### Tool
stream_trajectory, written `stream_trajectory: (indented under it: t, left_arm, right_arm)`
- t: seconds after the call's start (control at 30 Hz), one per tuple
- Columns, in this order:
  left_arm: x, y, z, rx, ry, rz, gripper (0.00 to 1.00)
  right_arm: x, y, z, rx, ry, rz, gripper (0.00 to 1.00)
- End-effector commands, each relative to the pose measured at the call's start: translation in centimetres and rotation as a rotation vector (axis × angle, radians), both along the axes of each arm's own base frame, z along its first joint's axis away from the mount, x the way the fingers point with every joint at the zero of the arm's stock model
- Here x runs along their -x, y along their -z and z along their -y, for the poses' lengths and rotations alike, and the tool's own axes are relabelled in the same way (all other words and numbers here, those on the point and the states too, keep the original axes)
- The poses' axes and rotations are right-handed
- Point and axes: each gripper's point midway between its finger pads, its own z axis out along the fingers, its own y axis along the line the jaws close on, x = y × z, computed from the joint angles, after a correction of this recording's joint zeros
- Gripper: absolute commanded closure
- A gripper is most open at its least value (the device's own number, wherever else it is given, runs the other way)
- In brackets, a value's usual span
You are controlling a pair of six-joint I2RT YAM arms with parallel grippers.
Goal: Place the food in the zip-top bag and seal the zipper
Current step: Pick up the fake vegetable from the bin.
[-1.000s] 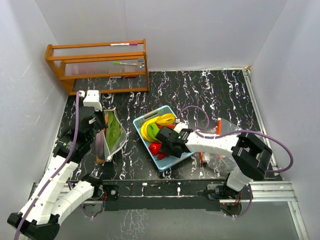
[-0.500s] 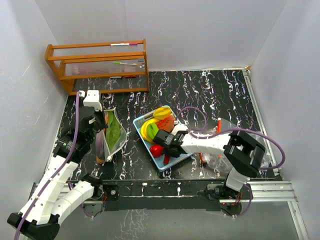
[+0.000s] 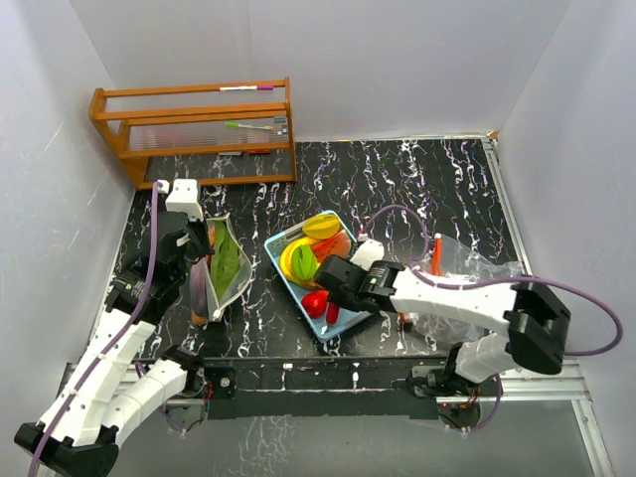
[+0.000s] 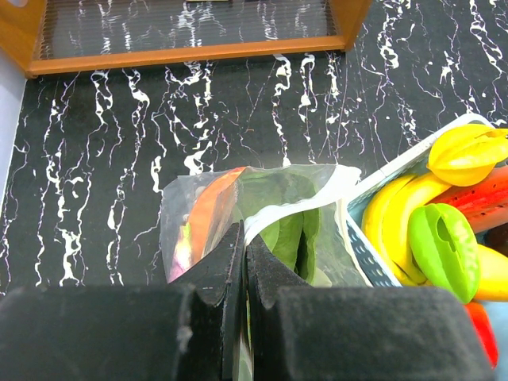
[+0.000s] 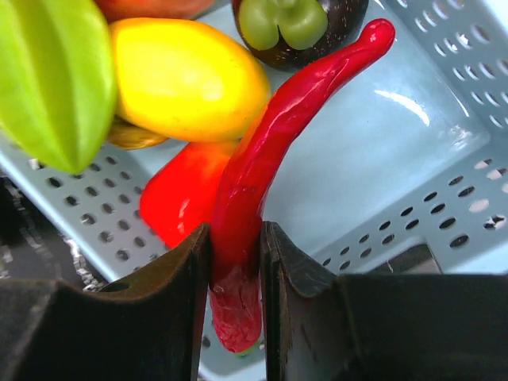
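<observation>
Right wrist view: right gripper [image 5: 236,262] clamped on the glossy red toy chilli [image 5: 270,151] held just above the light-blue perforated plastic basket [image 5: 444,206], pick-up underway, next a lift across to the clear zip-top bag [image 4: 294,186] whose rim the left gripper [image 4: 244,254] pinches.

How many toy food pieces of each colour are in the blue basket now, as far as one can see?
Yellow: 3, bananas, mango, lobed fruit
Red: 2, watermelon slice, stubby piece
Green: 1, ribbed fruit
Purple: 1, green-capped fruit
Total: 7 seen in the basket
</observation>
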Motion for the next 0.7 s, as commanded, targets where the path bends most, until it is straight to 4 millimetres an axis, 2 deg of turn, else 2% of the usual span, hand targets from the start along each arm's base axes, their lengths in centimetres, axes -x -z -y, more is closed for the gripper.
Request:
stream_trajectory:
  t: [0.0,0.17,0.33,0.5,0.67]
  left_arm:
    - [-0.2,-1.3,0.1,0.015,0.000,0.048,1.00]
    - [-0.3,-1.0,0.4,0.021,0.013,0.036,1.00]
    - [-0.3,-1.3,1.3,0.040,0.050,0.015,1.00]
    - [-0.2,-1.6,2.4,0.079,0.099,0.009,1.00]
    - [0.1,-1.6,3.3,0.111,0.132,-0.004,1.00]
  right_arm:
    - [-0.9,-4.2,0.5,-0.090,0.050,0.103,0.82]
    - [-2.1,-8.5,0.3,-0.155,0.009,0.234,0.83]
    - [-3.7,-14.3,-1.8,-0.212,-0.192,0.460,0.84]
    - [-3.5,-19.1,-5.9,-0.252,-0.486,0.611,0.84]
    - [-3.0,-22.5,-9.5,-0.366,-0.628,0.721,0.84]
